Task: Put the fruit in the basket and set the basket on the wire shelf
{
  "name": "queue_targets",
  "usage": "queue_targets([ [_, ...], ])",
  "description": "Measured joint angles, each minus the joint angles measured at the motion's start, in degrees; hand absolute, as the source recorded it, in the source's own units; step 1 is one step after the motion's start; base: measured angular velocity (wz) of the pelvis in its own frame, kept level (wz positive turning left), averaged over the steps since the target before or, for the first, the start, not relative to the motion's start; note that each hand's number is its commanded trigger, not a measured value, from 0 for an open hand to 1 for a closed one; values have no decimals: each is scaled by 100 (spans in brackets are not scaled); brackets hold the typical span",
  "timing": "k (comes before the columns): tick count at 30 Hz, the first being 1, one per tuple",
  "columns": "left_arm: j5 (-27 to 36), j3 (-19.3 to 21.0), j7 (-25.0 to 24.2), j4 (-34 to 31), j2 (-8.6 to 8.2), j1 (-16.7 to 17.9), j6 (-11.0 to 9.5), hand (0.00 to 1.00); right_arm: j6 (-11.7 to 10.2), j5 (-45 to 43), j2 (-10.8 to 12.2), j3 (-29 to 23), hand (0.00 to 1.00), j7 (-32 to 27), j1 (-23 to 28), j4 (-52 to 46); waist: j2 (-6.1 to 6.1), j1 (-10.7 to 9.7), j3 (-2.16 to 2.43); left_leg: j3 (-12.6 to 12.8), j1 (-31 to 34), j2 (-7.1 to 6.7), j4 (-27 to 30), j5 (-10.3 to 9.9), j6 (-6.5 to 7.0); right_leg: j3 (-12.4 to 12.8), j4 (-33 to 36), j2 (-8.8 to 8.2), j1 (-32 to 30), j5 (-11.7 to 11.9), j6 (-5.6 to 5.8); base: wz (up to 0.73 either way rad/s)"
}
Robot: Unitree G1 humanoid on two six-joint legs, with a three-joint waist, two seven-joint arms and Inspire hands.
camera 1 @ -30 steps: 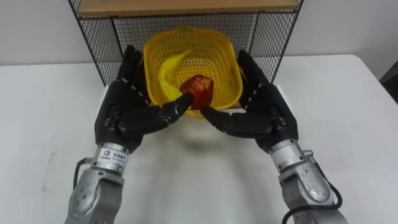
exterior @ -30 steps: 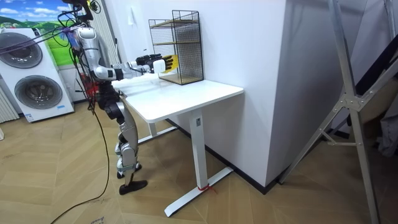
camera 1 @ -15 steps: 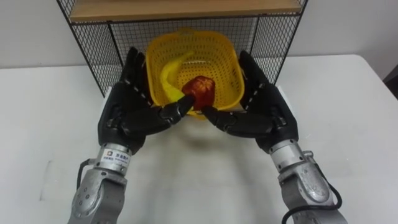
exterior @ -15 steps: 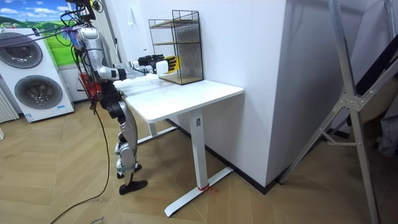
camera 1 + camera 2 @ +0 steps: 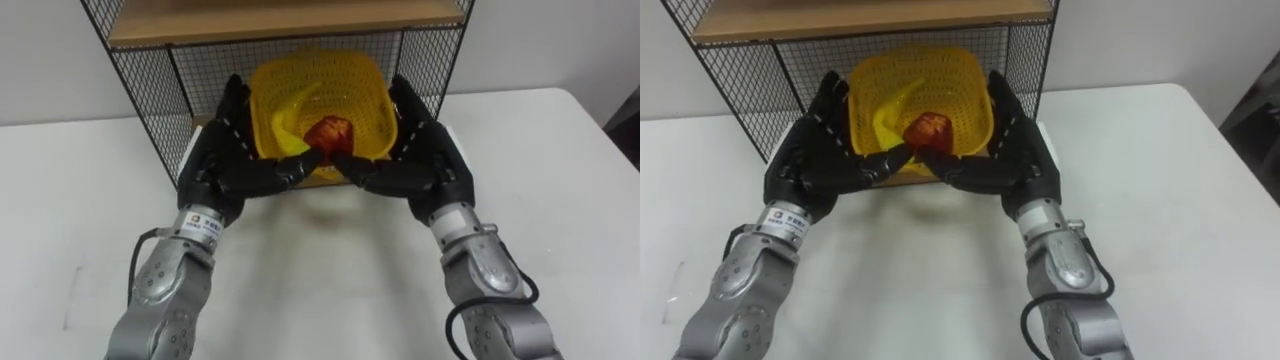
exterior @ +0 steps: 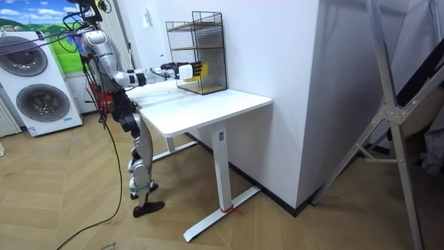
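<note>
Above the white tabletop [image 5: 560, 180], at the black wire shelf's [image 5: 140, 80] mouth, left hand [image 5: 225, 160] and right hand [image 5: 425, 160], fingers straight, squeeze the yellow perforated plastic basket [image 5: 345, 80] between them, so the yellow banana [image 5: 283, 120] and red fruit [image 5: 328, 132] ride inside.

The yellow basket [image 5: 345, 85], its walls pierced with a fine lattice of small holes, shows a yellow banana [image 5: 283, 125] and a red fruit [image 5: 327, 132] with an orange sheen. The left hand [image 5: 225, 165] and the right hand [image 5: 425, 165] are black. At the far side, the wire shelf [image 5: 150, 85] is black square-grid mesh with a light-brown wooden board [image 5: 270, 20], over a plain white table [image 5: 560, 200].
</note>
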State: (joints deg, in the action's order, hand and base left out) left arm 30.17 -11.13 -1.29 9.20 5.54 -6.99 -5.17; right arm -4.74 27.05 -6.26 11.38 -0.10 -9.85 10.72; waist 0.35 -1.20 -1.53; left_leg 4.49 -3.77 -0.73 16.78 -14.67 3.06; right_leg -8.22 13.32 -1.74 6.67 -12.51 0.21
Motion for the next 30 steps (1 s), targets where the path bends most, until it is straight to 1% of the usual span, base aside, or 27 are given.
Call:
queue_targets([
  [1,-60,40,44,88,-80,-106,67,0,75,-12,28,-59,0,-50,-199,121,-5,-8,-1,-5,-33,-4,-29,10,6,-21,-40,-3,45,14,4,3],
  [2,-103,91,85,240,-160,-259,108,0,90,-25,47,-104,0,-59,-399,237,-6,-7,-2,-4,-67,-6,-59,20,7,-26,-77,-2,83,29,7,3],
  [3,-123,114,95,338,-190,-337,111,0,94,-30,54,-126,0,-59,-483,294,-13,3,-6,-4,-81,-6,-68,22,7,-33,-77,-3,95,30,7,0],
  [5,-161,163,140,625,-234,-603,168,0,108,-32,70,-145,0,-66,-762,500,-67,8,-32,-26,-145,-6,-116,36,-2,-66,-90,-2,142,31,6,4],
  [7,-158,201,230,862,-265,-769,279,0,134,-32,112,-147,0,-72,-879,661,-100,9,-28,-46,-158,-8,-140,46,-7,-89,-112,-2,160,33,3,4],
  [8,-160,208,280,999,-272,-857,361,0,227,-32,137,-152,0,-111,-931,708,-103,19,-28,-48,-150,-7,-143,47,-9,-110,-151,-2,166,43,-4,0],
  [9,-160,218,309,1046,-278,-893,420,0,254,-32,142,-155,0,-118,-944,726,-103,27,-28,-48,-143,-6,-143,48,-9,-111,-168,-2,166,46,-4,0],
  [11,-159,256,382,1103,-292,-932,612,0,336,-33,158,-144,0,-129,-1009,893,-103,55,-27,-46,-144,-3,-157,49,-10,-106,-169,-2,155,46,-5,0],
  [12,-160,259,409,1104,-298,-942,656,0,367,-34,163,-145,0,-144,-1052,972,-103,56,-27,-44,-143,-2,-158,49,-10,-105,-169,-2,151,46,-5,0],
  [14,-174,321,503,1110,-383,-1002,791,0,490,-32,184,-146,0,-232,-1168,1167,-101,79,-26,-43,-138,-2,-162,49,-10,-106,-170,-2,145,46,-5,0],
  [15,-204,323,526,1110,-401,-1019,815,0,491,-31,184,-153,0,-240,-1170,1184,-101,99,-26,-44,-141,-2,-165,49,-10,-101,-171,-3,144,46,-5,-4],
  [17,-349,335,589,1116,-411,-1114,943,0,492,-31,181,-156,0,-254,-1270,1333,-99,149,-25,-86,-156,-1,-200,52,-14,-69,-172,7,134,45,-5,-2],
  [21,-369,360,647,1232,-416,-1211,1042,0,532,-31,192,-140,0,-270,-1444,1634,-96,191,-22,-142,-199,-2,-228,64,-32,-36,-186,16,126,47,-7,-4],
  [23,-368,373,740,1272,-439,-1238,1115,0,569,-24,232,-137,0,-271,-1469,1734,-97,191,-20,-144,-198,0,-258,80,-56,-46,-239,-5,170,60,-28,-2],
  [24,-355,389,780,1376,-469,-1305,1114,0,571,-31,255,-137,0,-274,-1494,1803,-97,190,-20,-150,-206,-1,-280,95,-60,-59,-267,-6,186,63,-34,4],
  [26,-344,398,832,1549,-477,-1418,1114,0,574,-29,290,-132,0,-284,-1579,1948,-97,190,-20,-156,-282,-2,-358,135,-65,-87,-270,-10,229,70,-43,4],
  [28,-358,405,850,1644,-479,-1474,1121,0,609,-27,296,-137,0,-291,-1671,2063,-97,197,-4,-157,-298,0,-366,144,-75,-81,-271,-5,242,70,-43,0],
  [30,-351,421,851,1645,-472,-1474,1130,0,610,-9,296,-136,0,-292,-1708,2126,-98,221,-3,-158,-299,1,-380,159,-86,-69,-273,-3,237,73,-48,0],
])
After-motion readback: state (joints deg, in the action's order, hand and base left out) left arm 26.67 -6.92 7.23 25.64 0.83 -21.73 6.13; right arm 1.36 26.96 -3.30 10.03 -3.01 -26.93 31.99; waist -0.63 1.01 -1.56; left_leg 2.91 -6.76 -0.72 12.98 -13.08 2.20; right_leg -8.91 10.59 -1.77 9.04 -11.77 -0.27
